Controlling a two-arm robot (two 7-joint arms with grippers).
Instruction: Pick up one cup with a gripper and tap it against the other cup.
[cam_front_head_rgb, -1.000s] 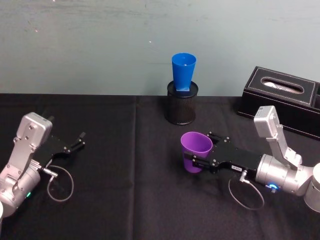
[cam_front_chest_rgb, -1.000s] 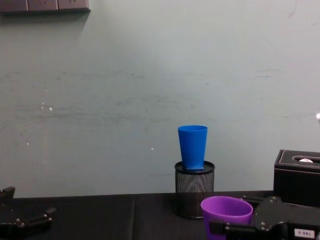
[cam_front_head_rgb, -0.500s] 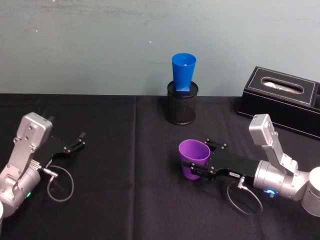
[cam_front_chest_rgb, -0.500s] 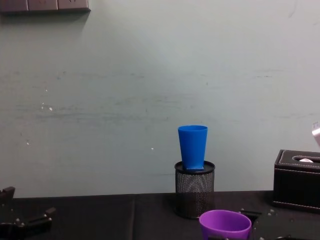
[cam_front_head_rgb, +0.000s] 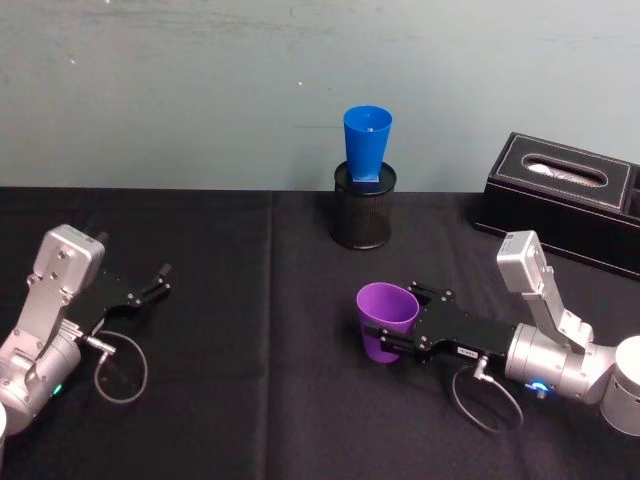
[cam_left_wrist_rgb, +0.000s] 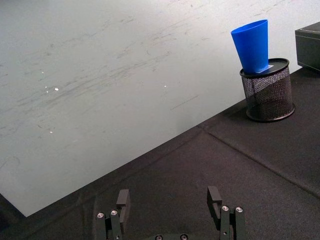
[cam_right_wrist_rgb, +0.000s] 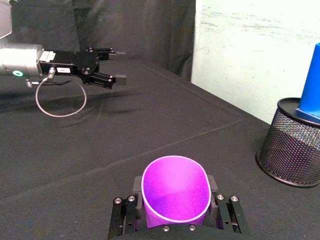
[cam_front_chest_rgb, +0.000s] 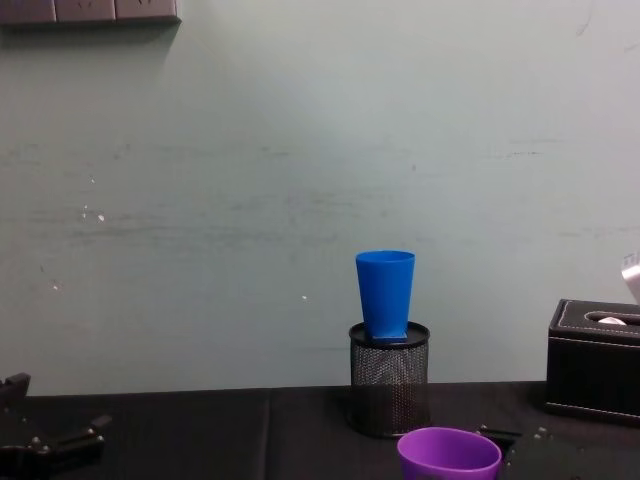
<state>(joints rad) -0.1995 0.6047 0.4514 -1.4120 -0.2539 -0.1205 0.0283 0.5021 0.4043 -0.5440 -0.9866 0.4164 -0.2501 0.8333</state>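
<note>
The purple cup stands upright low over the black tablecloth, right of centre, its rim at the bottom edge of the chest view. My right gripper is shut on it from the right, one finger on each side of the cup. The blue cup stands upright on a black mesh pen holder at the table's back, well beyond the purple cup and apart from it. My left gripper rests open at the far left with nothing in it.
A black tissue box sits at the back right, near the right arm's wrist. The wall rises just behind the pen holder. A cable loop lies by the left arm. Black cloth lies bare between the purple cup and the holder.
My right gripper has sunk lower with the purple cup. The blue cup and the left arm have not moved.
</note>
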